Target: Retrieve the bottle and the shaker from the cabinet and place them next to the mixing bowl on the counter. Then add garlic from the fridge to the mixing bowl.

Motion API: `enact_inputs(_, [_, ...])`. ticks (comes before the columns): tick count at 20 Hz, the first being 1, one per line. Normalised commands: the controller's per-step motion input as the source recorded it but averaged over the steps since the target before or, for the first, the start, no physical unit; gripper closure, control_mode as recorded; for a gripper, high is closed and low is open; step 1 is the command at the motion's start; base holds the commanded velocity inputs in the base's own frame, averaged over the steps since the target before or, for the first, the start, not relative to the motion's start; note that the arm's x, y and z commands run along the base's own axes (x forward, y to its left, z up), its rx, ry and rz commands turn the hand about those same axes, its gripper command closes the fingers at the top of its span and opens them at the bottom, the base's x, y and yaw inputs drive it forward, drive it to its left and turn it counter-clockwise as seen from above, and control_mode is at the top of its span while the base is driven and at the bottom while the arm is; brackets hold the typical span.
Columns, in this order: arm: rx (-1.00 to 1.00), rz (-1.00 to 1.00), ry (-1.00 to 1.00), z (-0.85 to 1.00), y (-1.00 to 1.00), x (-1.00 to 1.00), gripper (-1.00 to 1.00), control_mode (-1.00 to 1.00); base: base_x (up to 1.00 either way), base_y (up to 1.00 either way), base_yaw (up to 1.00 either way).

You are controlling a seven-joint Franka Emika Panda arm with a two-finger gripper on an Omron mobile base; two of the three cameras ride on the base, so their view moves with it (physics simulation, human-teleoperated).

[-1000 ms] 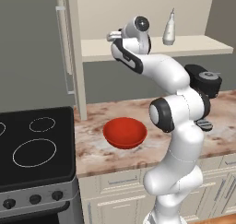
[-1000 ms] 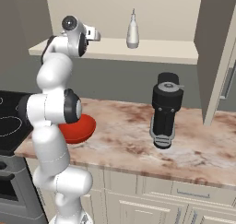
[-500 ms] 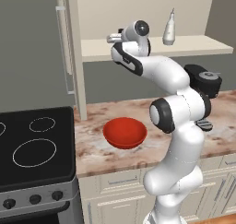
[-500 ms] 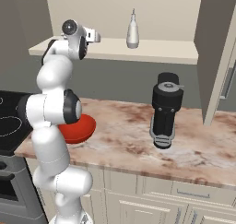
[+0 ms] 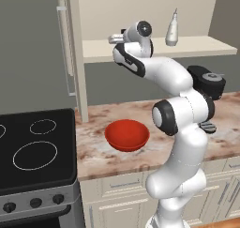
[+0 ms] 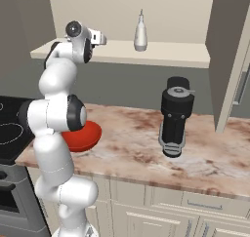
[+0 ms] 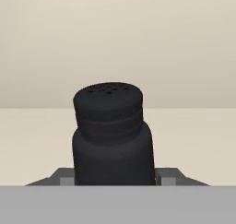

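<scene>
- Shaker first: a small black cylinder with a narrower perforated cap [image 7: 109, 135] stands upright on the cream shelf board of the beige wall cabinet [image 5: 197, 46], right in front of my hand camera and between my two finger tips.
- My gripper [image 7: 113, 178] is closed on the shaker, a grey pad showing at each side of its lower body; whether its base touches the shelf I cannot tell.
- From the left base view my gripper [image 5: 116, 38] sits at shelf height near the left end of the board, close to the cabinet's tall side panel.
- From the right base view my gripper [image 6: 101, 37] points into the cabinet, to the left of the slim whitish-grey bottle with a thin pointed neck [image 6: 140, 34].
- That bottle [image 5: 172, 31] stands upright on the same shelf, well apart from my gripper, further along to the right.
- Below the shelf, the round glossy red mixing bowl [image 5: 127, 134] rests on the mottled pink-brown marble-like table [image 5: 93, 149], near its left end.
- Just left of the table lies a black stovetop with white ring marks [image 5: 35, 149].
- Further right on the table stands a big black coffee machine [image 6: 176, 116], well apart from the bowl.
- Cream drawers [image 6: 161, 197] run under the table's edge.
</scene>
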Motion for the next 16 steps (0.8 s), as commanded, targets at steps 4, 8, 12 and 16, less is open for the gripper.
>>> enact_inputs(4, [0.0, 0.0, 0.0, 0.0, 0.0, -0.06, 1.0, -1.0, 0.0, 0.0, 0.0])
enact_inputs(8, [0.0, 0.0, -0.05, 0.0, -0.07, -0.77, 1.0, -1.0, 0.0, 0.0, 0.0])
enact_inputs(12, [0.0, 0.0, -0.17, 0.0, -0.03, -1.0, 1.0, -1.0, 0.0, 0.0, 0.0])
enact_inputs(16, [0.0, 0.01, -0.2, 0.0, -0.09, -1.0, 1.0, -1.0, 0.0, 0.0, 0.0])
